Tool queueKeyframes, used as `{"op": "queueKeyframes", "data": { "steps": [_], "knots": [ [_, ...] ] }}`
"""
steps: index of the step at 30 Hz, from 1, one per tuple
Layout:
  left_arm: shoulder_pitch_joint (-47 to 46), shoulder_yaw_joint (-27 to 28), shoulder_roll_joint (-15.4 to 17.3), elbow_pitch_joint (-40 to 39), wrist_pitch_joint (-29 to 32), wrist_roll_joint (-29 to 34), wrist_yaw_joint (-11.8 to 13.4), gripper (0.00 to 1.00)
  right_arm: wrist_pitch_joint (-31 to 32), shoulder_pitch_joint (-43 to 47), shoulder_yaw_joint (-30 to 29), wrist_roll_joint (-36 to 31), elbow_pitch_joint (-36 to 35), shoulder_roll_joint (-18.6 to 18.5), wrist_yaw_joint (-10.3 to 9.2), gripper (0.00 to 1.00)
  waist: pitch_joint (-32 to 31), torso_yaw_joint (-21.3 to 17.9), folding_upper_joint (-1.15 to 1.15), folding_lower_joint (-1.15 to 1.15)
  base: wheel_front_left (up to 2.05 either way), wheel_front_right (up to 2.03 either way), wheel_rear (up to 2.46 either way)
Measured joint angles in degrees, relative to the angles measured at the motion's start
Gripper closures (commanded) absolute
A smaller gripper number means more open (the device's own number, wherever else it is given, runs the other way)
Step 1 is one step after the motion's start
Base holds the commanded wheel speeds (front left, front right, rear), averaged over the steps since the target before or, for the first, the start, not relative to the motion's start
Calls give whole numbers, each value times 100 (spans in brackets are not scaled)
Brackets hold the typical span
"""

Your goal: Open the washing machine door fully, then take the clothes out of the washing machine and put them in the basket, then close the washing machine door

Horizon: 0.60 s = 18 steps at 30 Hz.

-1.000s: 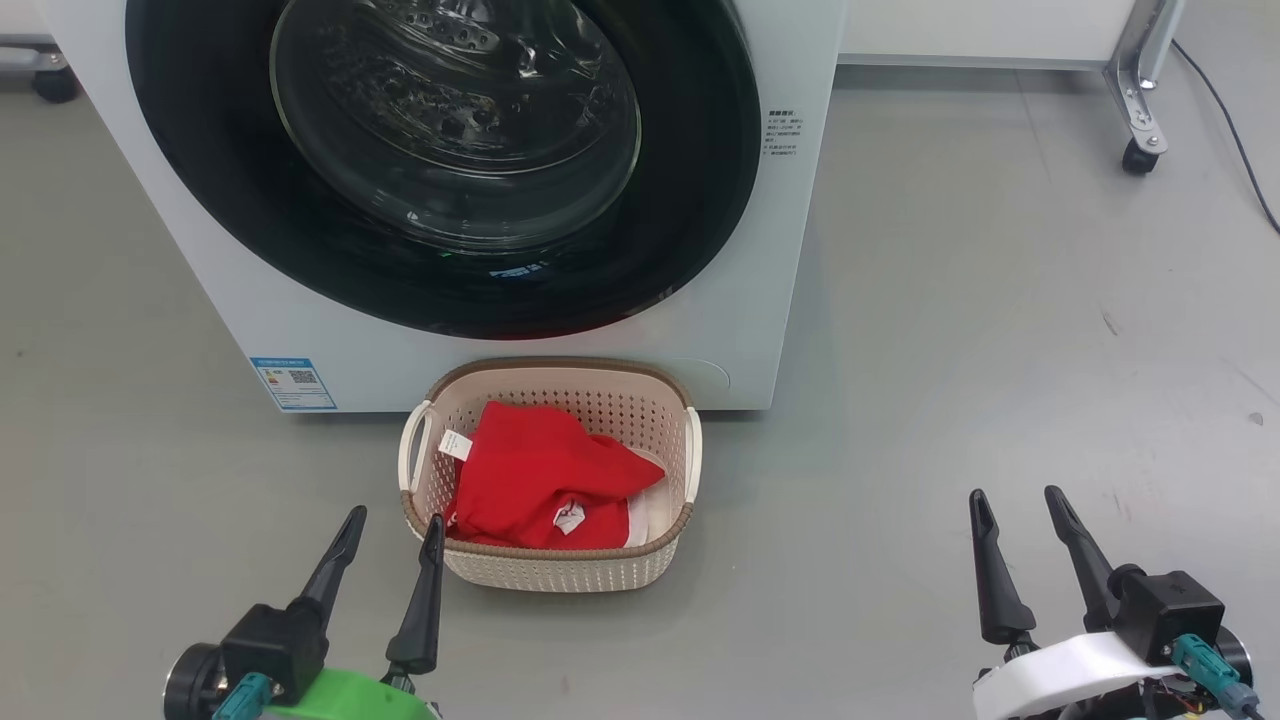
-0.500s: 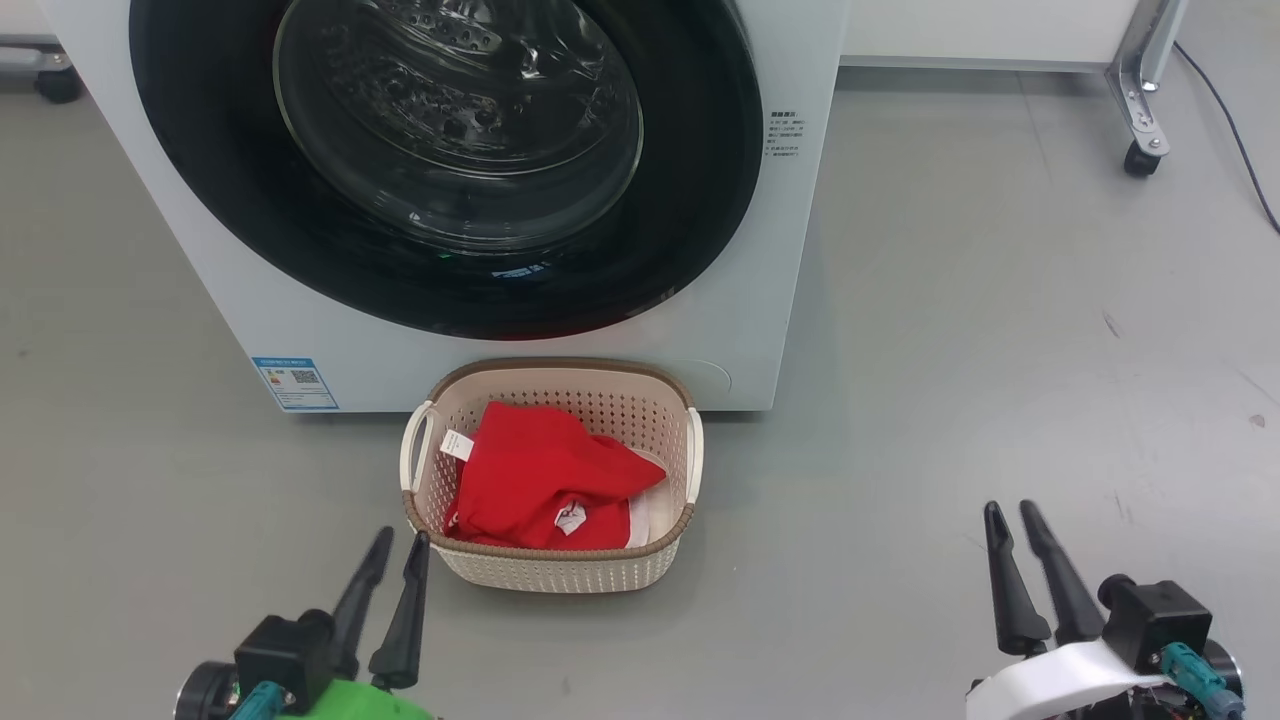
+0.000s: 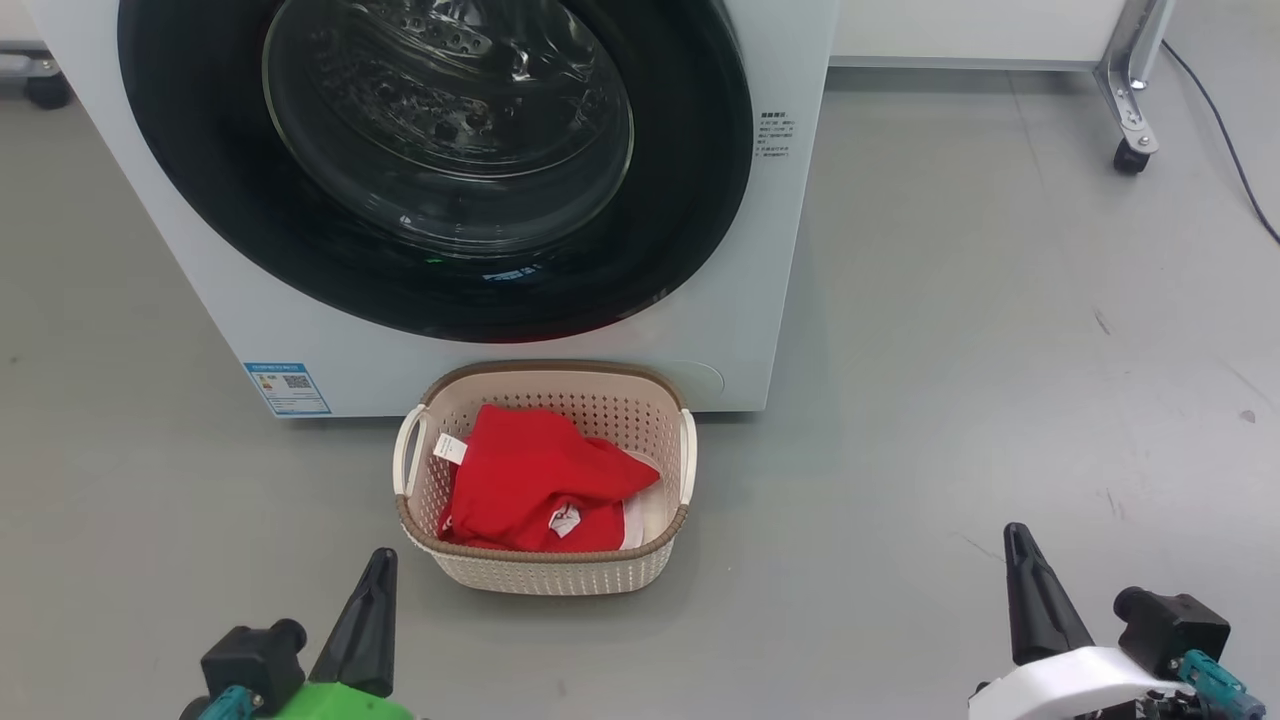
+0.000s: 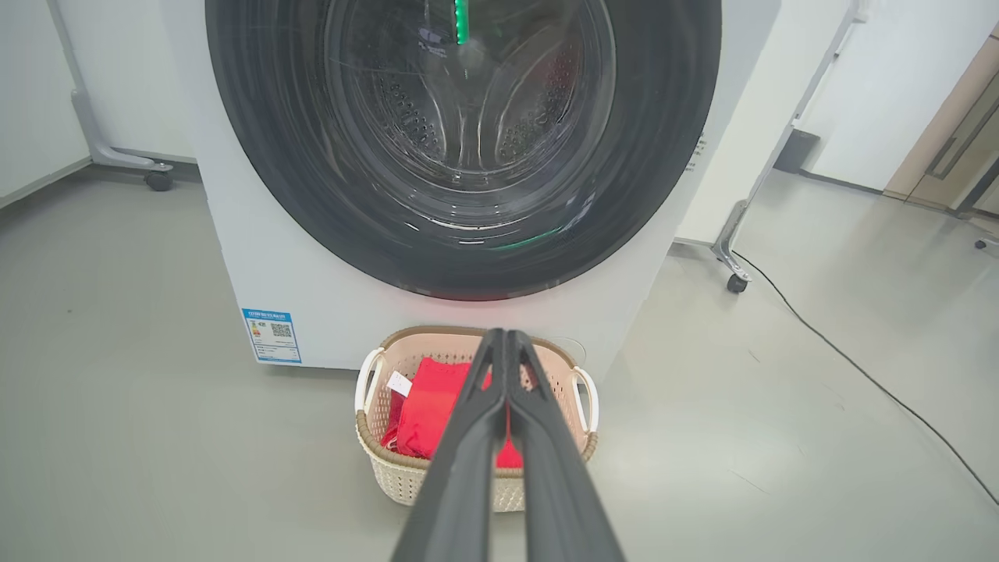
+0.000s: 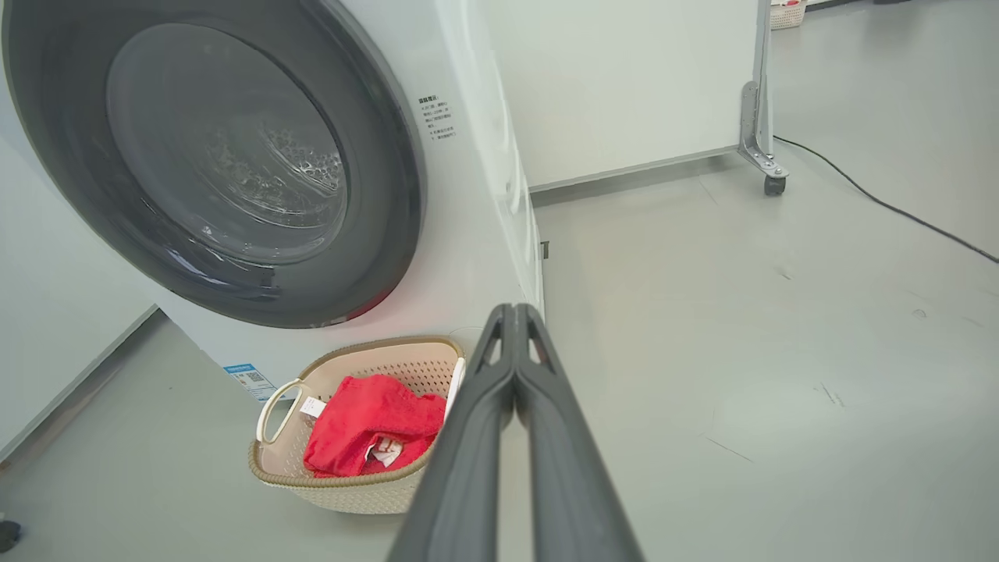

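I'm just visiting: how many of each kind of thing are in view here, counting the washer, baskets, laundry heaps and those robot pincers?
washing machine: 1
baskets: 2
heap of red clothes: 1
grippers: 2 (left gripper, right gripper)
Total: 6

The washing machine door (image 3: 440, 150) is cut off at its top by the head view's upper edge. Text on the blue label (image 3: 287, 388) and printed notice (image 3: 772, 136) is too small to read. Fingers (image 4: 468, 453) of the left gripper (image 4: 506, 334) hide part of the clothes (image 4: 425, 406). Fingers (image 5: 468, 468) of the right gripper (image 5: 513, 308) hide one end of the basket (image 5: 343, 496).
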Motion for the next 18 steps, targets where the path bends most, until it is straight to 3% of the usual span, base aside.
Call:
{"op": "queueKeyframes", "data": {
  "steps": [18],
  "knots": [
    [-12, 375, -83, 21, 335, -1273, -142, 100, 342, -54, -367, 1306, 36, 66, 164, 100, -14, -96, 0, 0, 0, 0, 0]
  ]
}}
